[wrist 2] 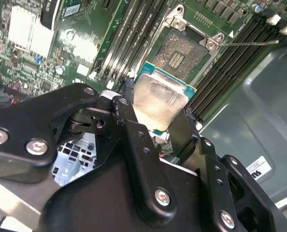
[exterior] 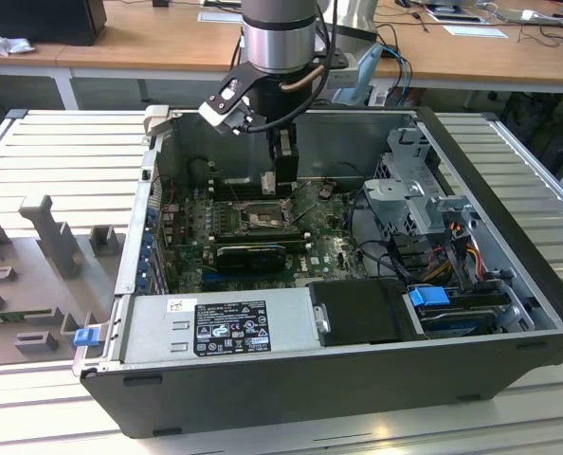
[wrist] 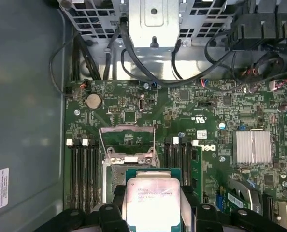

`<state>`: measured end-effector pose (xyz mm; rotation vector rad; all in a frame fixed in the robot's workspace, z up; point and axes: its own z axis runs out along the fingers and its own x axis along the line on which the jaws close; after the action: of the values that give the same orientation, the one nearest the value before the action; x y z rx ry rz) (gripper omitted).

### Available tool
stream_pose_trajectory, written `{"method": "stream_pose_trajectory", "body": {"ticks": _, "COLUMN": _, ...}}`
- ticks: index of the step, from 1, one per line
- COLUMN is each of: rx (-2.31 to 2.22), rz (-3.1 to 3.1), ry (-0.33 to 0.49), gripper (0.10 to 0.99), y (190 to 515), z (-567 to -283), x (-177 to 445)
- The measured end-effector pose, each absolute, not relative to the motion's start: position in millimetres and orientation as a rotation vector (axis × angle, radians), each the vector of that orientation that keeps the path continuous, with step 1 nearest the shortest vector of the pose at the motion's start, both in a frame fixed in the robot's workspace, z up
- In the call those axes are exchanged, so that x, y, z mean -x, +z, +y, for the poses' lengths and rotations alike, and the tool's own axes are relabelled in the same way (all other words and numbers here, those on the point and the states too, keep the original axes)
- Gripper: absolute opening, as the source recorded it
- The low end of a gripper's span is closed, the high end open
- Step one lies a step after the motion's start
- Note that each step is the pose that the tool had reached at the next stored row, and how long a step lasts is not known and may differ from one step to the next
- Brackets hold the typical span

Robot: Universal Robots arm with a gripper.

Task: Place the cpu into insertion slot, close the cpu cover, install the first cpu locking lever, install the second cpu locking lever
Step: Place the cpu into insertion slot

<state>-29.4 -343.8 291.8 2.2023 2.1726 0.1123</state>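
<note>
My gripper (wrist 2: pixel 158 104) is shut on the cpu (wrist 2: pixel 159 102), a flat square chip with a pale silver top and a green rim, held by two opposite edges between the black fingers (wrist: pixel 118 200). In the first wrist view the cpu (wrist: pixel 151 202) hangs above the green motherboard, partly over the insertion slot (wrist: pixel 115 176). The insertion slot (wrist 2: pixel 181 50) lies open, its dark contact field bare. The cpu cover (wrist: pixel 127 129), a thin metal frame, is swung back from the socket. A thin wire lever (wrist 2: pixel 252 43) sticks out beside the socket. In the exterior view my gripper (exterior: pixel 281 185) is inside the case above the slot (exterior: pixel 263 221).
Black memory slots (wrist: pixel 83 171) flank the socket on both sides. A long black card (exterior: pixel 253 254) lies just in front of it. A silver heatsink (wrist: pixel 252 147), black cables (wrist: pixel 148 72), a drive cage (exterior: pixel 414 194) and the grey power supply (exterior: pixel 220 327) crowd the case.
</note>
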Motion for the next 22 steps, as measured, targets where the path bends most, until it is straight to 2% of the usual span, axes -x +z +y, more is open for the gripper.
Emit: {"method": "stream_pose_trajectory", "body": {"ticks": 22, "rx": -2.145, "rz": 2.236, "ry": 0.119, "gripper": 0.529, "y": 248.7, "z": -341.0, "x": 42.1}}
